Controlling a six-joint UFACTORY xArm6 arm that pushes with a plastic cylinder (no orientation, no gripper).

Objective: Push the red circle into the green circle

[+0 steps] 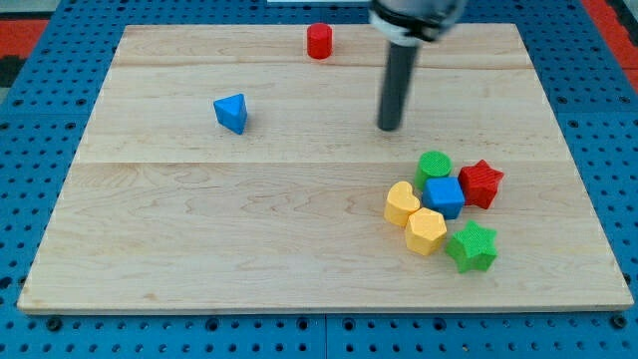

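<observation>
The red circle (319, 41) stands near the top edge of the wooden board (199, 229), a little left of centre. The green circle (434, 165) sits at the right, at the top of a cluster of blocks. My tip (388, 127) rests on the board between them, right of and below the red circle, and above and left of the green circle. It touches no block.
The cluster also holds a red star (481, 182), a blue cube (445, 197), a yellow heart (402, 203), a yellow hexagon (426, 231) and a green star (472, 246). A blue triangle (231, 113) lies alone at the left.
</observation>
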